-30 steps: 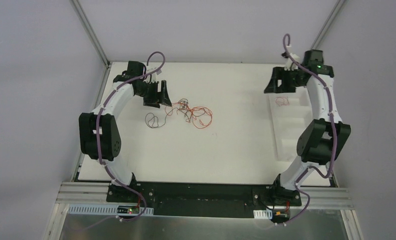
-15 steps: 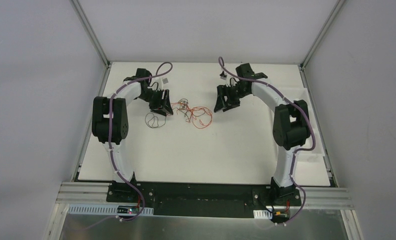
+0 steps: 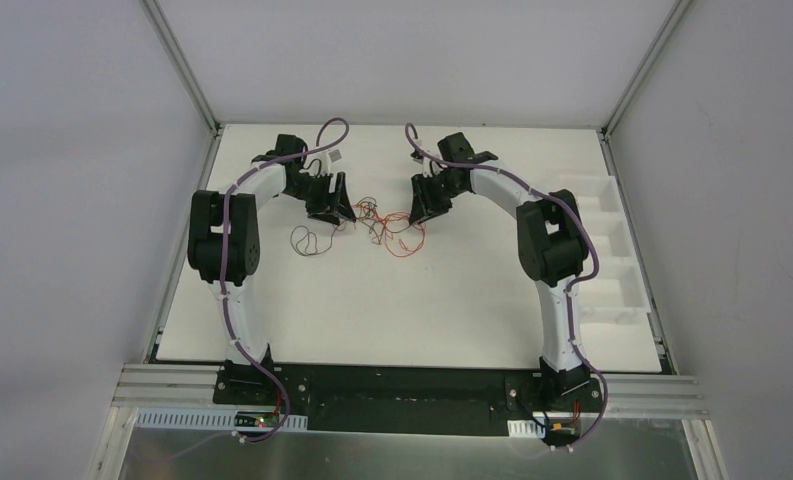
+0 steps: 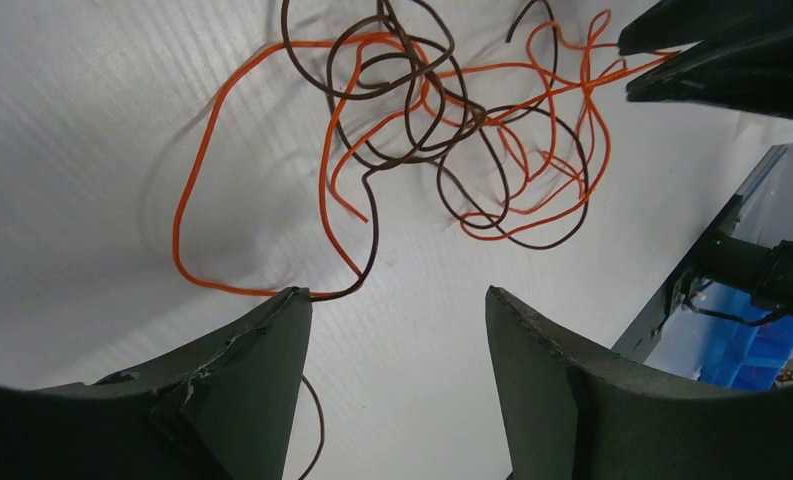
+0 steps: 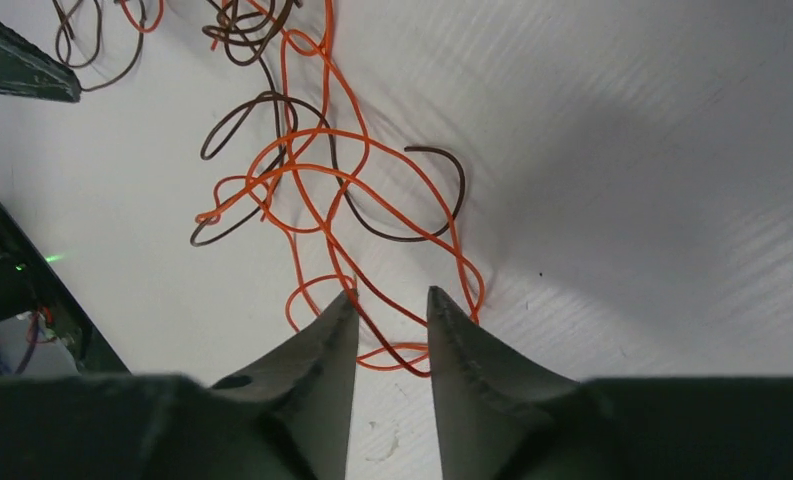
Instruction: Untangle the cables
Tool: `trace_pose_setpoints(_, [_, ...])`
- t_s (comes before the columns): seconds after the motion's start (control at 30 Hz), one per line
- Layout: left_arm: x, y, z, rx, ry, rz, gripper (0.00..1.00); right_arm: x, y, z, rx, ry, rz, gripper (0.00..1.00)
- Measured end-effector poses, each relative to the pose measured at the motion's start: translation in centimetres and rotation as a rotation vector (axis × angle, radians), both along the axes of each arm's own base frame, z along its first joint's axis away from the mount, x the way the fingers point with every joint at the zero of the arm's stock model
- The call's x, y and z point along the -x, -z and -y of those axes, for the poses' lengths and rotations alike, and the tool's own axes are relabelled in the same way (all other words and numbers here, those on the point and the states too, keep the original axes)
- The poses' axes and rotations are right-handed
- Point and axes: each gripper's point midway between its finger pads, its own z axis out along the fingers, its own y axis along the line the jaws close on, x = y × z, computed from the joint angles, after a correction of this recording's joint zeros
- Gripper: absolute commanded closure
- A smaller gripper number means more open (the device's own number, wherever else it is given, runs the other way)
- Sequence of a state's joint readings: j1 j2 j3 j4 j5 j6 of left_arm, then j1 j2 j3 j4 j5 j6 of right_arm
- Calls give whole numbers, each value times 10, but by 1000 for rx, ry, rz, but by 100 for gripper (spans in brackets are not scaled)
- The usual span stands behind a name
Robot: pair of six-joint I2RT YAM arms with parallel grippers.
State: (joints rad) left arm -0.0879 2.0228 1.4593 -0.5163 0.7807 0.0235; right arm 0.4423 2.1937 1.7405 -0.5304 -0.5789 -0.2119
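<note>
From above, the cables (image 3: 390,224) lie knotted mid-table, between the left gripper (image 3: 340,208) and the right gripper (image 3: 419,212). One dark loop (image 3: 308,240) lies apart on the left arm's side.

Left wrist view: fingers (image 4: 257,365) spread wide, orange and brown strands just ahead.

Right wrist view: fingers (image 5: 322,345) barely parted, orange strands crossing at their tips.

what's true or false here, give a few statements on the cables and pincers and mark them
The left pincer is shut on an orange cable. False: its fingers stand wide apart, nothing between them.
The tangle of cables lies between the two pincers. True.
A dark loop lies apart from the tangle, on the left arm's side. True.
The right pincer hangs over the white tray. False: it is at the tangle; the tray sits off to the side.
Every cable is orange. False: the tangle also holds dark brown.
</note>
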Motion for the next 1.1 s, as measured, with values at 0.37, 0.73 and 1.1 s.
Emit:
trace_pose_setpoints(0.37, [-16,-9,45,39,-32,25,42,4,8,-2,-6,-14,-12,100])
trace_pose_setpoints(0.73, [-41,12,78,154,-137,-49,72,24,-4,1,-34,-25,-41,100])
trace_pose_setpoints(1.1, [-42,39,20,-47,-317,-84,100,32,-87,67,-85,64,32,100])
